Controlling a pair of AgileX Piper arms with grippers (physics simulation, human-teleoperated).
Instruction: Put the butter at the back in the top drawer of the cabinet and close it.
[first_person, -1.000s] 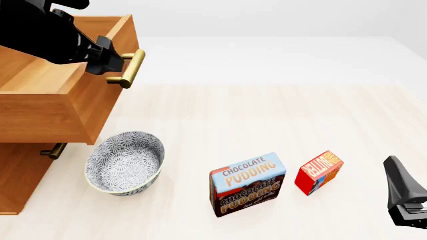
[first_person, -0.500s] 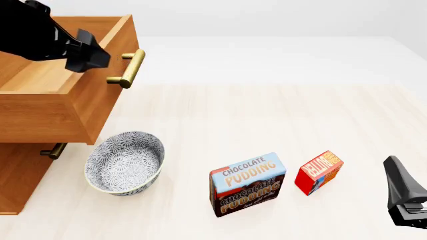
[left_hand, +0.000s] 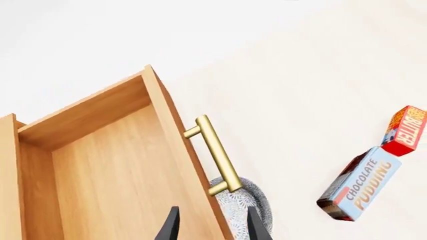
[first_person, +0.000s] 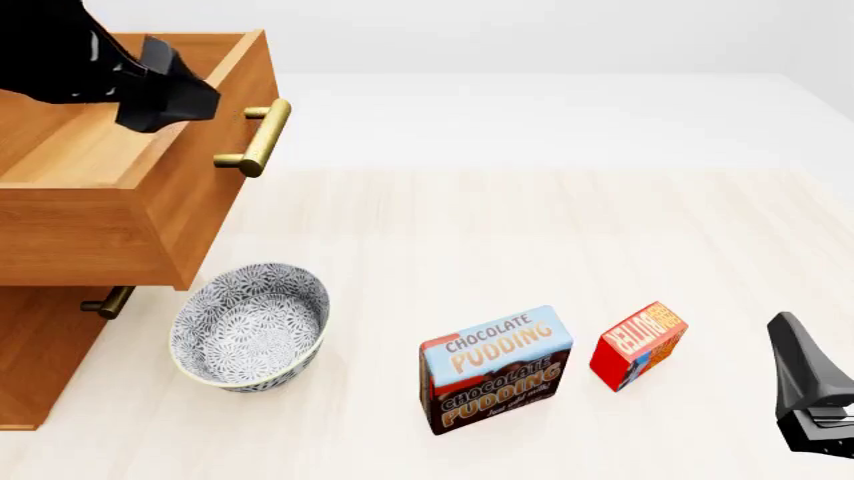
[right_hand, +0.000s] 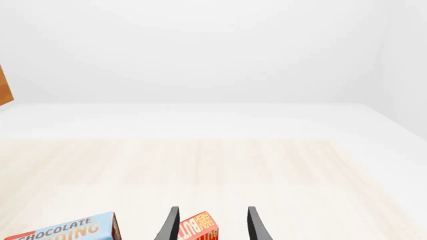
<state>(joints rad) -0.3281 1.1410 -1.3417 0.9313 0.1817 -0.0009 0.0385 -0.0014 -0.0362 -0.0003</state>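
- butter stands on the table near its front, just beside the chocolate pudding box on that box's right; nothing grips it
- right gripper sits low at the front right, fingers parted and empty, butter in line between them in its wrist view; unmoved over the last second
- change: left gripper has let go of the brass handle and risen back over the top drawer; fingers apart, holding nothing
- meaning, as I judge: drawer-opening step is done, pick-up of butter comes next
- drawer stands pulled out from the cabinet, its floor bare, overhanging the patterned bowl
- room: wide bare table between butter and drawer; pudding box and bowl crowd the low path, so carry high
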